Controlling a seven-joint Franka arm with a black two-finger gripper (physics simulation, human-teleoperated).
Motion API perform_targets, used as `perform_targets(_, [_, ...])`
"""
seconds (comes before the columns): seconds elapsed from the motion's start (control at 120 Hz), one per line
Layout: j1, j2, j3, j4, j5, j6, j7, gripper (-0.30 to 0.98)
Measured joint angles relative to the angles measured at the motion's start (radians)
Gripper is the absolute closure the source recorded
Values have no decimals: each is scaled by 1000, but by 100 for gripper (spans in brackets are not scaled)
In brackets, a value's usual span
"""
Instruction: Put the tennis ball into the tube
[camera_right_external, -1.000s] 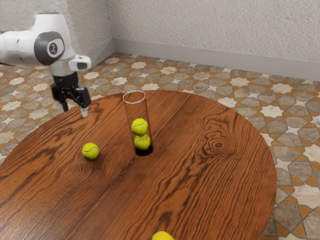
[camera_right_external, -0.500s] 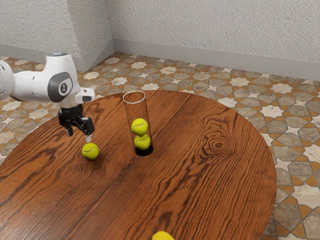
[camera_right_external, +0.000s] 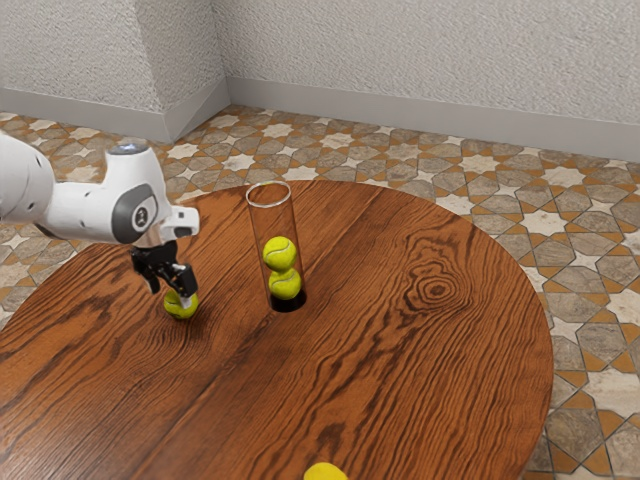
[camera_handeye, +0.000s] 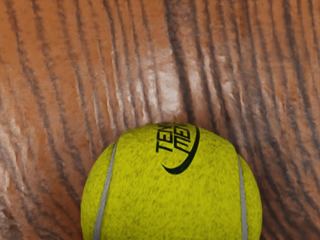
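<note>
"Where is the tennis ball (camera_right_external: 182, 312) that the arm is after?"

"On the wooden table (camera_right_external: 400, 380), beside the tube (camera_right_external: 272, 228), right under the hand. Dark lettering (camera_handeye: 172, 142) shows on its upper side."

"And the gripper (camera_right_external: 170, 296), has it got hold?"

"No, it looks released. The fingers stand apart about the ball, one of them in front of it in the exterior view. The step in hand seems to be the final lowering for the grasp."

"How is that best done?"

"Straight down, with the ball centred, until the pads come level with its widest part. Then both should close evenly. Pinched too high, it could squirt away and roll; felt should grip well, but a round thing forgives little."

"What of the tube?"

"Clear, upright, open at the top, with two balls in it: a lower ball (camera_right_external: 285, 287) near the dark base and an upper ball (camera_right_external: 279, 252) resting on that. There looks to be room above. The arm should lift well over the rim, line up and let go gently, since a knock could tip the tube."
</note>
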Motion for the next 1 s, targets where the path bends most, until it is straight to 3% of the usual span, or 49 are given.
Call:
perform_targets(0.25, [0,29,0,0,-16,43,27,1])
perform_targets(0.467, [0,30,0,0,-14,58,31,40])
perform_targets(0.633, [0,21,0,0,4,63,13,51])
perform_targets(0.8, [0,-66,-10,-1,22,16,-13,66])
perform_targets(1.0, [-2,-168,-49,-2,29,-38,-47,69])
